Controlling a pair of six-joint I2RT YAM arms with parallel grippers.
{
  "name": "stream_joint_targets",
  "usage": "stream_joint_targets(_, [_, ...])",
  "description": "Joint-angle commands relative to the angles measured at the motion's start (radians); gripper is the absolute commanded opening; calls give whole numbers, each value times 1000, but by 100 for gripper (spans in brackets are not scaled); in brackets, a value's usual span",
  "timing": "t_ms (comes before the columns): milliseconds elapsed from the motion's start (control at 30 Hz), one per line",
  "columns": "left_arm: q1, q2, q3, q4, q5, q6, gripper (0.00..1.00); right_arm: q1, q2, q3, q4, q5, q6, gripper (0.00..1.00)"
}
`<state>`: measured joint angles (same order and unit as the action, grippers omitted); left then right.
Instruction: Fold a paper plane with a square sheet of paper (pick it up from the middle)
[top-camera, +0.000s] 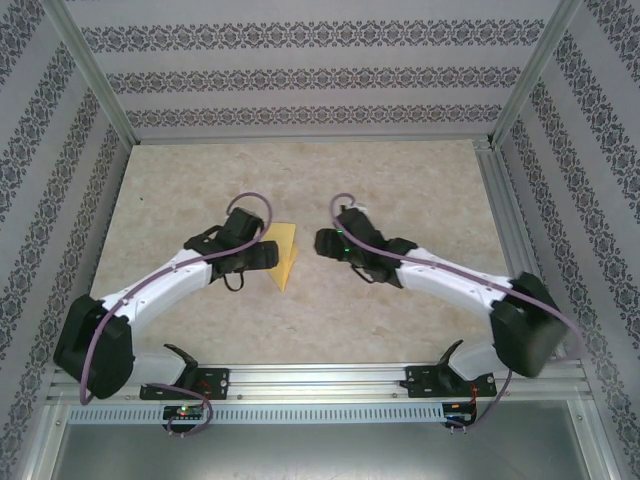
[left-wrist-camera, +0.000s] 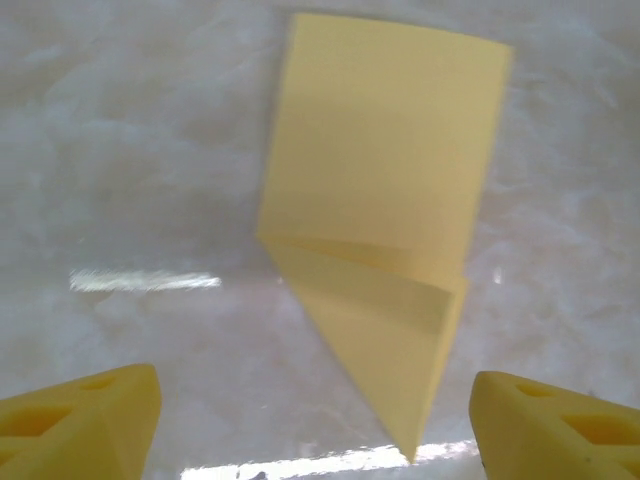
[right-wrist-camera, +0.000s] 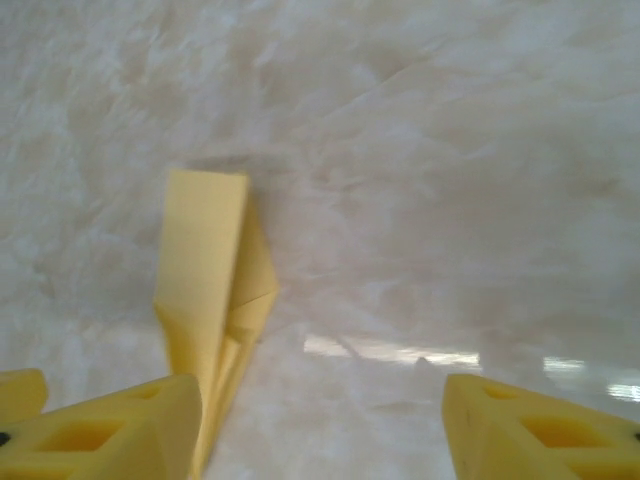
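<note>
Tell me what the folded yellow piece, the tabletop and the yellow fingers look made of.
The folded yellow piece: thin matte paper, judging by sharp creases and layered flaps. The tabletop: smooth, glossy marble-patterned surface, maybe laminate rather than stone; it mirrors light streaks. The fingers: matte yellow plastic with hollow cells, possibly printed.

A yellow-orange paper plane, partly folded, lies on the pale marbled tabletop. Its near end narrows to a sharp point, and its far end is a plain, square-cut strip. Folded flaps overlap across its middle.
</note>
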<state>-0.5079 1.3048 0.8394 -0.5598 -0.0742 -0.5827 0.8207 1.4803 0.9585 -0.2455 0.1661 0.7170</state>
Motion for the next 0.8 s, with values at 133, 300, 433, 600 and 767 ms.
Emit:
stream_joint_targets(133, [202,-173,-170,113,177,-107,89,181,316,317,-88,2,-18,43])
stream_joint_targets(300, [279,-217,-216,123,230,-127,90,201,470,435,-102,-87,3,34])
stream_joint_targets(433, [292,-211,-224,130,245,-126,91,200,531,474,-141,-84,4,33])
stream_joint_targets(600, [298,-198,-225,141,252,-125,91,180,583,485,-167,-79,-2,33])
stream_joint_targets(767, [297,-187,-225,146,257,-125,91,153,609,479,-181,-65,-21,33])
